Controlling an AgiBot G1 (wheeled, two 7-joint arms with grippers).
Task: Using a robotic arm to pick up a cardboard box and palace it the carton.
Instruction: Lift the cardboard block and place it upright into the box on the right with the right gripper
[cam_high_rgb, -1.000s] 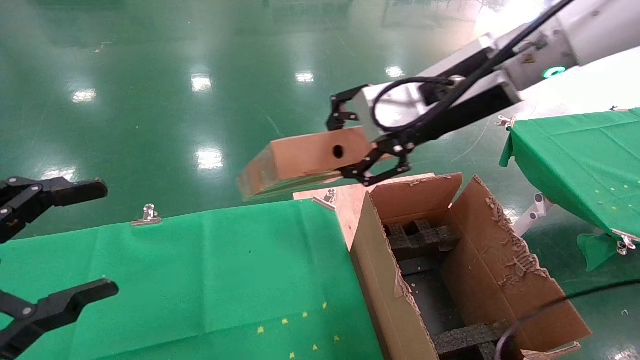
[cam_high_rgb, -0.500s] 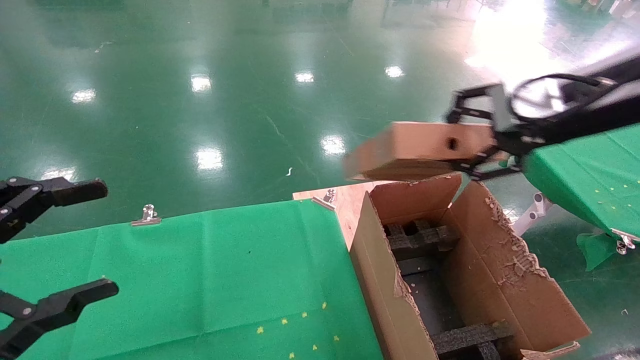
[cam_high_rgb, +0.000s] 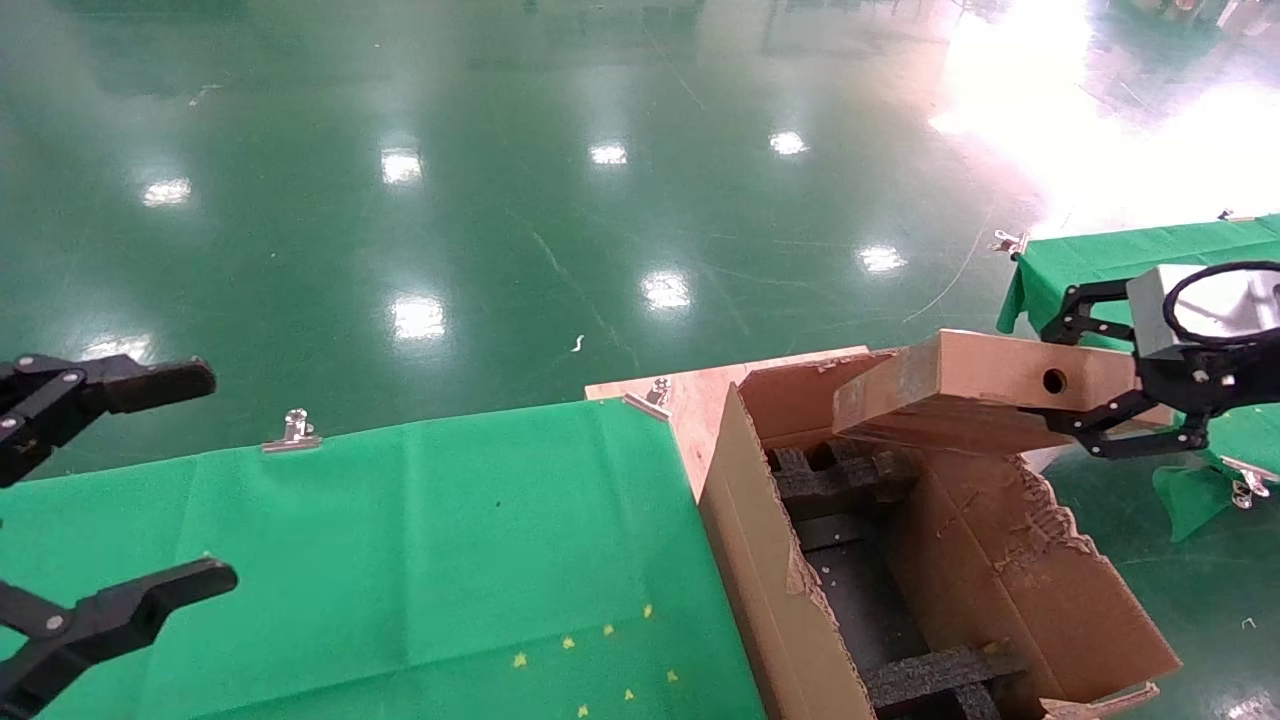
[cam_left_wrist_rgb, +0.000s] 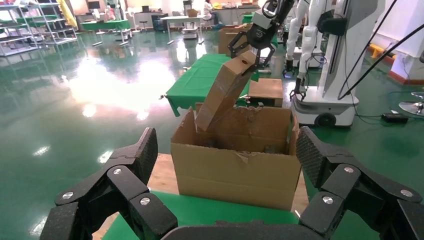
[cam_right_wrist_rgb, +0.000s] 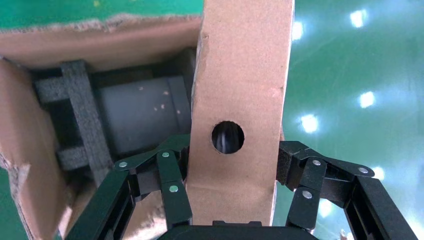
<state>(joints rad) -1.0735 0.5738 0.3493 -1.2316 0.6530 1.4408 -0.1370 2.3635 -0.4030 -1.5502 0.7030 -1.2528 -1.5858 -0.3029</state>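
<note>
Our right gripper (cam_high_rgb: 1120, 415) clamps the box (cam_high_rgb: 975, 390) by one end above the carton (cam_high_rgb: 790, 600); we risk snagging its ragged flap. Left gripper (cam_high_rgb: 105, 490) rests open.

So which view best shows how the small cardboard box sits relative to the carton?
The left wrist view: the cardboard box hangs tilted from the right gripper, its low end dipping into the carton. The head view shows the box over the carton's far end. The right wrist view shows mainly the gripped face with its hole.
</note>
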